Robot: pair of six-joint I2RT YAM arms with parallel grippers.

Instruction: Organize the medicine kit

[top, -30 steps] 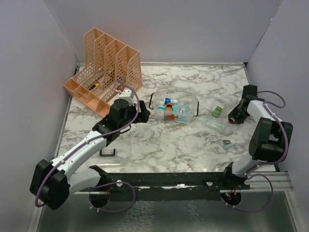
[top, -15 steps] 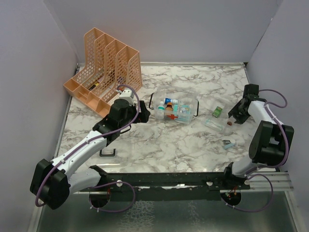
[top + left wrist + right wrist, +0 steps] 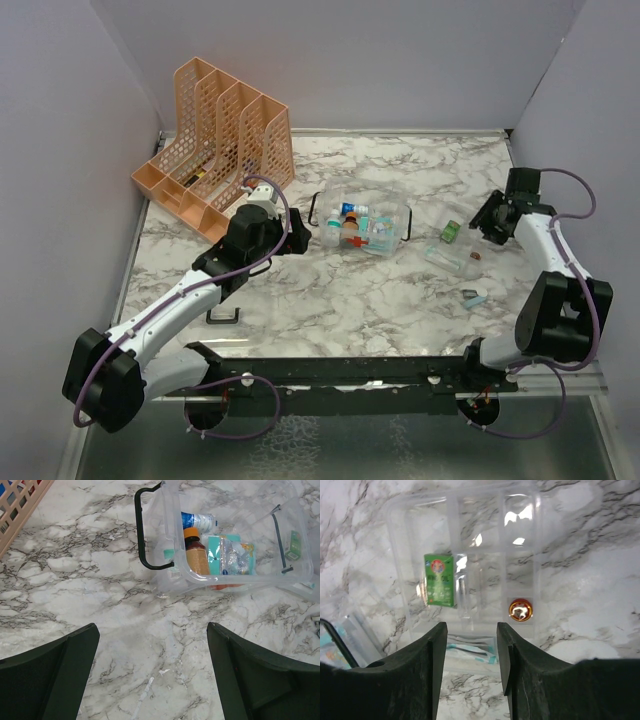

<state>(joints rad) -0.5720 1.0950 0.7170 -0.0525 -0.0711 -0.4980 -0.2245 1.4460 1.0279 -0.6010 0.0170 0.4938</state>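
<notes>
The medicine kit is a clear box with black handles, lying mid-table with bottles and packets inside. In the left wrist view the kit shows a brown bottle and a black handle. My left gripper is open and empty over bare marble, just left of the kit. My right gripper is open and empty, beside a clear divided tray. The tray holds a green box and a small red round tin.
An orange mesh file rack stands at the back left and also shows in the left wrist view. A small teal packet lies near the right front. A black clip lies by the left arm. Walls close in on both sides.
My right gripper let go of the small red tin in the clear tray and drew back toward the far right. The left arm has not moved.
</notes>
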